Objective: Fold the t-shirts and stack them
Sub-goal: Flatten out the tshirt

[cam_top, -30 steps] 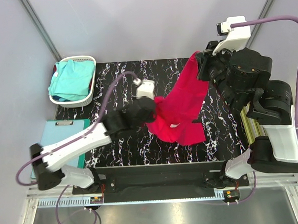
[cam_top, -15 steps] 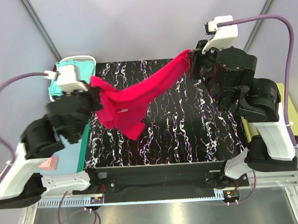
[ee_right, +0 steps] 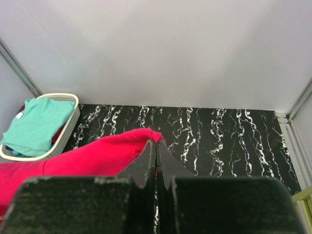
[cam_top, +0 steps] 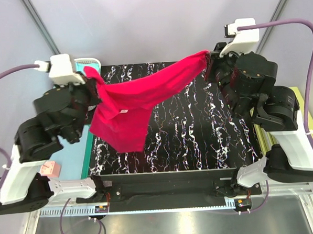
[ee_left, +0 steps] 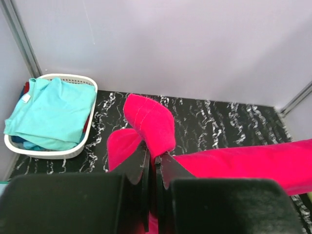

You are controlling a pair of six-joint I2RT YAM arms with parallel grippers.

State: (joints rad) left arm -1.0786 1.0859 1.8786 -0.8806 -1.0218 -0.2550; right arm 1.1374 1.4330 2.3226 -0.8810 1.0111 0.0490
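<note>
The crimson-red t-shirt [cam_top: 145,94] hangs stretched in the air above the black marble table [cam_top: 199,130], held at both ends. My left gripper [cam_top: 93,82] is shut on its left end, seen in the left wrist view [ee_left: 148,122]. My right gripper [cam_top: 208,59] is shut on its right end, seen in the right wrist view [ee_right: 112,153]. A loose flap of the shirt droops toward the table's left front. The turquoise t-shirt [ee_left: 48,114] lies bunched in the white basket [ee_left: 68,151] at the back left, also in the right wrist view [ee_right: 36,126].
A light-blue mat [cam_top: 78,168] with a green edge lies left of the table, with a small pink piece [cam_top: 49,169] on it. A yellow-green block [cam_top: 308,119] sits beyond the table's right edge. Grey walls close in the back.
My left arm has swung from the table's middle up to the back left, pulling the red shirt's end with it. The shirt went from bunched to stretched between both grippers. The right gripper stayed in place.
</note>
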